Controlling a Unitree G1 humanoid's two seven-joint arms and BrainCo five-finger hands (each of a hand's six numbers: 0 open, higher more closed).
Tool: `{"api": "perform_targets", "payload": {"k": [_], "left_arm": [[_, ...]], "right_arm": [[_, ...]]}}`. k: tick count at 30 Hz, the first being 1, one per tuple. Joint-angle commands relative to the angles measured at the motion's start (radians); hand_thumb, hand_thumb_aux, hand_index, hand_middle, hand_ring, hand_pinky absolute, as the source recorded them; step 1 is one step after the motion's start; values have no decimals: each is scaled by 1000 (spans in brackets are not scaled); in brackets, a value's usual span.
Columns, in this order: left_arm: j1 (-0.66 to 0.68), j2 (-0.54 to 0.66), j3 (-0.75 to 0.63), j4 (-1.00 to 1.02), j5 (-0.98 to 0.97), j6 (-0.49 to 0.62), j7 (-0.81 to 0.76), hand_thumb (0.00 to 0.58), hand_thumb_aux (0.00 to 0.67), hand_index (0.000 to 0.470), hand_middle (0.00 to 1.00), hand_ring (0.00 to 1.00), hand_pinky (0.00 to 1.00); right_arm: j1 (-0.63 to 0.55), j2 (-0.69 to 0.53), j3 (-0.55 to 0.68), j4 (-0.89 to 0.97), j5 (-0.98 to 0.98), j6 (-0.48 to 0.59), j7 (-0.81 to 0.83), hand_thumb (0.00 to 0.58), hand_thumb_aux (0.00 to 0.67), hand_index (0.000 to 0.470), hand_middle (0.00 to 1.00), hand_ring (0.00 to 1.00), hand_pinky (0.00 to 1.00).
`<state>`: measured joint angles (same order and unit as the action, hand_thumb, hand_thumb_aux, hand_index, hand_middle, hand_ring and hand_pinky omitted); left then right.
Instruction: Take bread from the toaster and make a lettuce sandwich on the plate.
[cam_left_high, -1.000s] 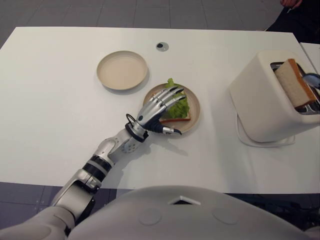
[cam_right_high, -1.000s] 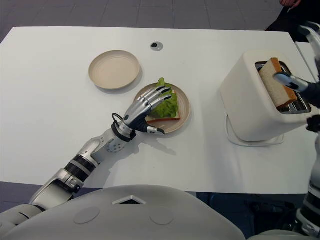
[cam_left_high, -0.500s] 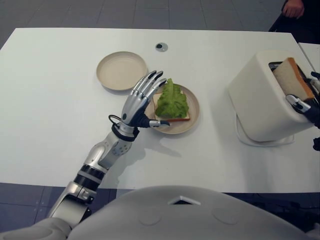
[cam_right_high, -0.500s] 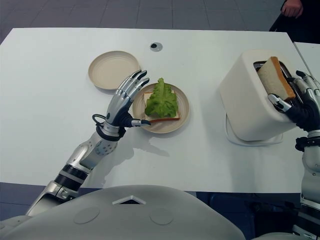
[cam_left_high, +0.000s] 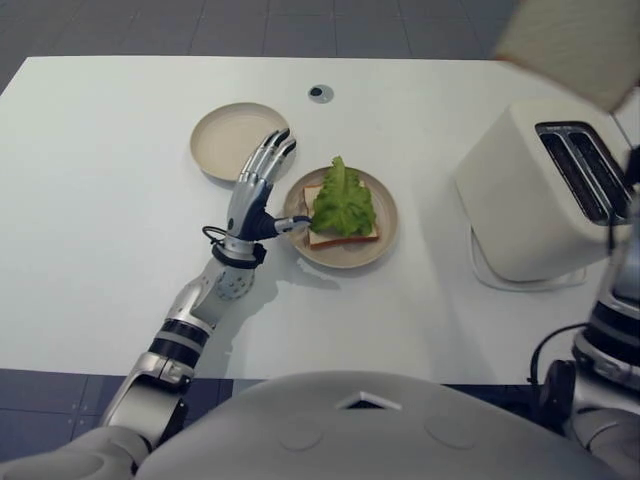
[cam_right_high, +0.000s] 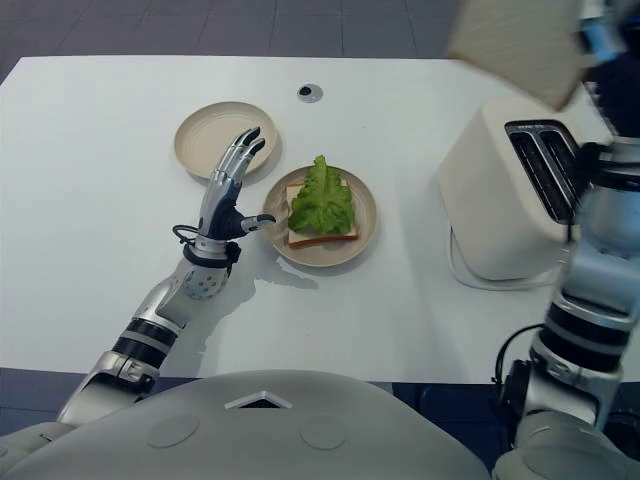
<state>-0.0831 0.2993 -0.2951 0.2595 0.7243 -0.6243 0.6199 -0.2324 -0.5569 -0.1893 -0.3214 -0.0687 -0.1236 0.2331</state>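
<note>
Right eye view, left hand (cam_right_high: 228, 185) open with fingers straight, just beside plate (cam_right_high: 325, 252) holding bread (cam_right_high: 300, 238) topped with lettuce (cam_right_high: 320, 200), right hand (cam_right_high: 608, 50) gripping second slice (cam_right_high: 515, 50) above toaster (cam_right_high: 490, 220).

Smooth matt table (cam_left_high: 100, 200), matt plastic toaster (cam_left_high: 510, 200), glossy metal left hand (cam_left_high: 252, 195)

On the white tabletop (cam_left_high: 100, 200), the left hand (cam_left_high: 250, 195) stands upright with its fingers straight, between an empty plate (cam_left_high: 225, 140) and a plate (cam_left_high: 350, 255) bearing a bottom slice (cam_left_high: 345, 238) topped with lettuce (cam_left_high: 343, 195). Its thumb points at that plate's rim. To the right, the toaster (cam_left_high: 520, 200) shows two bare slots (cam_left_high: 585, 170). A blurred bread slice (cam_left_high: 575, 45) hangs in the air above the toaster.
</note>
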Motion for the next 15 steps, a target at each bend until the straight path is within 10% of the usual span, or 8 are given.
{"api": "perform_targets", "payload": {"k": [1,15], "left_arm": [[-38,28,49,19,-9,5,2,0,0,0,0,0,0],[-38,81,-13,72,121,-107,32,0,0,0,0,0,0]], "right_arm": [[-66,45,200,307,105,62,285,580,670,470,1000,1000,1000],[-11,233,327,442,81,92,274,580,670,470,1000,1000,1000]]}}
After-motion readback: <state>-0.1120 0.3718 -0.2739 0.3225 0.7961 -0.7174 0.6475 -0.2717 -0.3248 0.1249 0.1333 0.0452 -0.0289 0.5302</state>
